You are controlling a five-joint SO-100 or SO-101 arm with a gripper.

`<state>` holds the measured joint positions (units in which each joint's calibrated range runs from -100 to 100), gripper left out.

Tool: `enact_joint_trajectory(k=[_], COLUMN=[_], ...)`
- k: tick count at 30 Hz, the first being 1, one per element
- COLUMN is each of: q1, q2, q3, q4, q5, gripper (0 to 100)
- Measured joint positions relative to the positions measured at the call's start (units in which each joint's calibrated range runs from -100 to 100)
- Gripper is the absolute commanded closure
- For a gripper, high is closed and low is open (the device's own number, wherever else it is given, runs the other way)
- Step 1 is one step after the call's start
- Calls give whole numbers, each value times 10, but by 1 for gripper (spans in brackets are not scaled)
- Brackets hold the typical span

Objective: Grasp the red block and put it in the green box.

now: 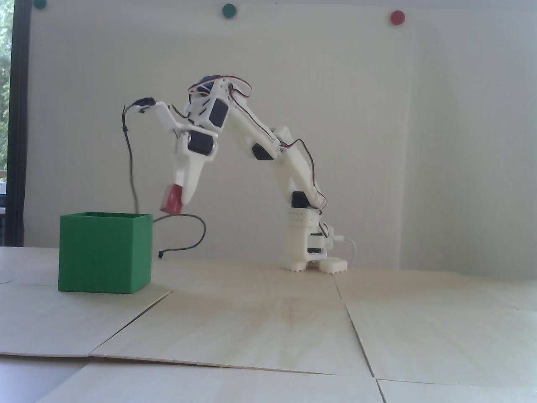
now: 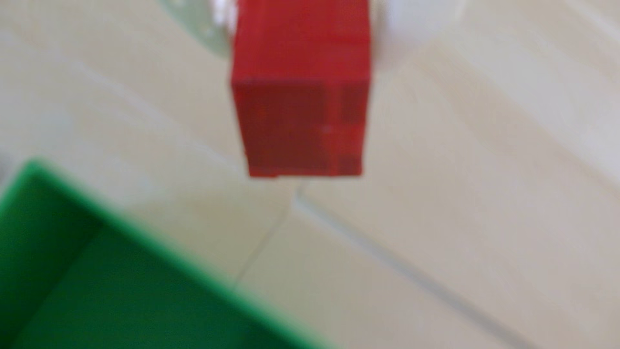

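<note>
Gripper (image 1: 179, 197) fingers are closed on the red block (image 1: 171, 200), which hangs tilted in the air, clear of the table, in the fixed view. The wrist view shows the same block (image 2: 302, 100) pinched from either side near the top of the picture, with pale finger material blurred beside it.

From the block outward: the green box (image 1: 105, 252) stands on the table below and to the left of it in the fixed view. The block sits just above the level of the box's rim and beside its right-hand top corner, not yet over the opening. In the wrist view the open box (image 2: 100, 268) fills the lower left corner, apart from the block.

So the grasp and lift look done. What seems left is carrying the block over the opening, then letting go.

The table (image 1: 268, 327) is covered with pale wooden panels with thin seams between them. Behind the arm is a plain white wall carrying two small green dots (image 1: 229, 10) and a red dot (image 1: 397, 17). A dark cable (image 1: 184, 243) trails down behind the box. A window edge shows at far left.
</note>
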<state>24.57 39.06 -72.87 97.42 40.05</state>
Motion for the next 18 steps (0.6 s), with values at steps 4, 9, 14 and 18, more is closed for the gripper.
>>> enact_joint_trajectory(k=[4, 9, 14, 18], q1=[24, 66, 105, 104], q2=[0, 0, 0, 22], q3=[-69, -138, -148, -146], q4=[0, 0, -6, -45], q5=[-23, -41, -41, -37], gripper=[98, 98, 98, 98])
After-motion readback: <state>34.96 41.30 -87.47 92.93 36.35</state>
